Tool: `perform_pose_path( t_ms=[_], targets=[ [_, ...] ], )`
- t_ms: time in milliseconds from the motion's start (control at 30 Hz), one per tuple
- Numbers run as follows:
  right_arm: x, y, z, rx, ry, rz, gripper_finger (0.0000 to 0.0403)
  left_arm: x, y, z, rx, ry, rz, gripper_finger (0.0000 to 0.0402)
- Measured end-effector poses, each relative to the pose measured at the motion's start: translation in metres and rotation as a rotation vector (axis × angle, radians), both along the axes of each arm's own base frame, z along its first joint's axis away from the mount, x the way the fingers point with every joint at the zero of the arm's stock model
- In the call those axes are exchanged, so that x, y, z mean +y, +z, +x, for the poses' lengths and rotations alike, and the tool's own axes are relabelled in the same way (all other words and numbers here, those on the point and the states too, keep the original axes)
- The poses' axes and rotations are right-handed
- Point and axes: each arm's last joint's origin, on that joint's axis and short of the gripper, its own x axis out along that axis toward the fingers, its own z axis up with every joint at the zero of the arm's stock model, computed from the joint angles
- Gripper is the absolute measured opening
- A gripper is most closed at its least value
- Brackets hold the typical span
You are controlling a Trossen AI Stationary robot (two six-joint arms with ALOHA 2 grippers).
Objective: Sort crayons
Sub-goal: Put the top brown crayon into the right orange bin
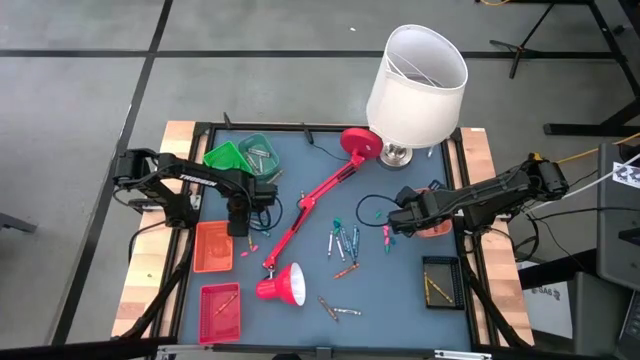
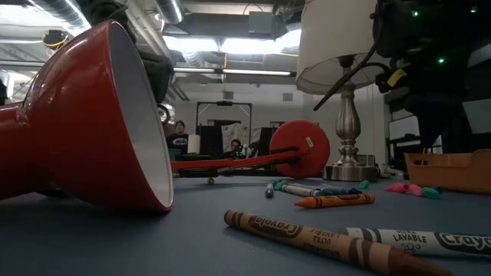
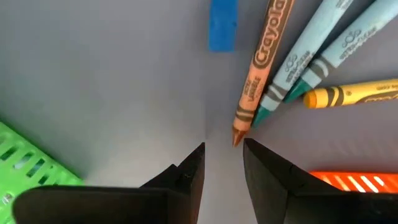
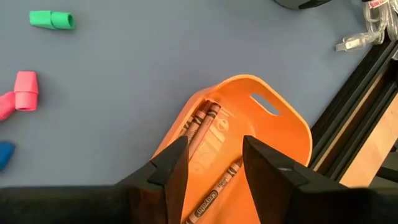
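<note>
Hovering just above the blue table mat [image 1: 300, 290], the left gripper [image 3: 222, 155] points straight down with its two dark fingers [image 3: 186, 171] parted by a narrow gap and nothing between them; just ahead of the fingertips lies the tip of an orange-brown crayon [image 3: 261, 62], with two teal crayons [image 3: 311, 56] touching beside it and a yellow crayon [image 3: 354, 94] just beyond those; a small blue piece [image 3: 222, 25], possibly an eraser cap, lies farther ahead; a green basket [image 1: 237, 154] sits to one side of this gripper and an orange tray [image 1: 212, 246] to the other, both close by. Positioned over the orange bin [image 4: 273, 124] near the table's right rail, the right gripper [image 4: 214, 165] also stands open and empty; below and between its fingers [image 4: 174, 168] the bin holds several brown crayons [image 4: 202, 124] lying lengthwise; beyond the bin, well apart from this gripper, a green eraser cap [image 4: 52, 20] and a pink eraser cap [image 4: 25, 90] rest on the mat. Between the two grippers a loose cluster of crayons [image 1: 343, 243] lies on the mat beside the toppled red desk lamp [image 1: 285, 285]; a white-shaded table lamp [image 1: 415, 85] stands at the far edge; a red tray [image 1: 220, 310] and a dark tray [image 1: 442, 282] sit near the front corners, each with a crayon or two inside.
</note>
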Motion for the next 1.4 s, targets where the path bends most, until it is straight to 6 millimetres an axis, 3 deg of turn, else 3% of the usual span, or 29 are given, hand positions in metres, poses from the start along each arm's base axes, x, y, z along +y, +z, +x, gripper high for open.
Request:
perform_pose_path(
  t_ms=[1400],
  targets=[
    [0.000,0.000,0.001,0.003,0.026,-0.010,0.0149,0.001,-0.009,0.010,0.024,-0.003,-0.028,0.0094]
  ],
)
